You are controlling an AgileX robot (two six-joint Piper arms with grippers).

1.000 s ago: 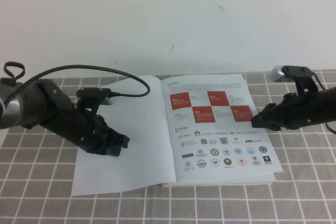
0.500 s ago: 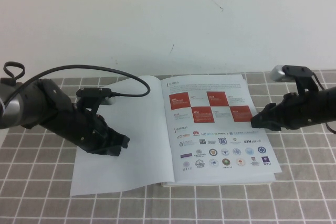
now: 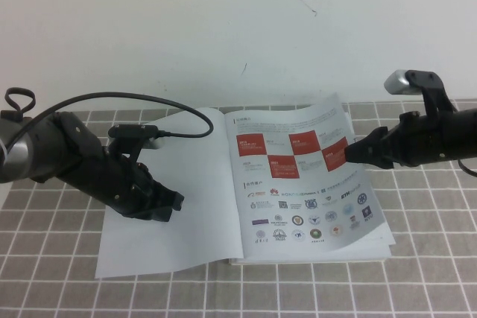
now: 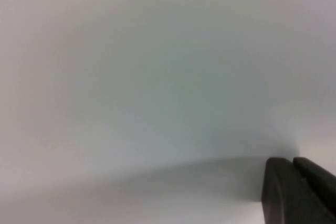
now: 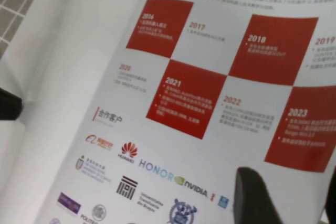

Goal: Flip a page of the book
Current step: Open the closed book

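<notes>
The book [image 3: 328, 252] lies open on the checked cloth. The page [image 3: 298, 176], with red checker squares and rows of logos, is its right leaf, and its outer edge is bowed up off the stack. My right gripper [image 3: 350, 153] is at that raised edge. In the right wrist view [image 5: 294, 198] its jaws stand a little apart, with one finger [image 5: 257, 198] over the page [image 5: 210, 77]. My left gripper [image 3: 173, 206] is shut and rests on the blank white left page [image 3: 197, 176], which fills the left wrist view, where the gripper [image 4: 294, 187] shows at the corner.
A grey-and-white checked cloth [image 3: 417, 273] covers the table around the book. A black cable [image 3: 149, 98] loops from my left arm over the book's far left corner. A white wall [image 3: 238, 27] rises behind the table.
My right gripper has moved left and slightly up, and the page's outer edge has bowed up from flat. The left arm has not moved.
</notes>
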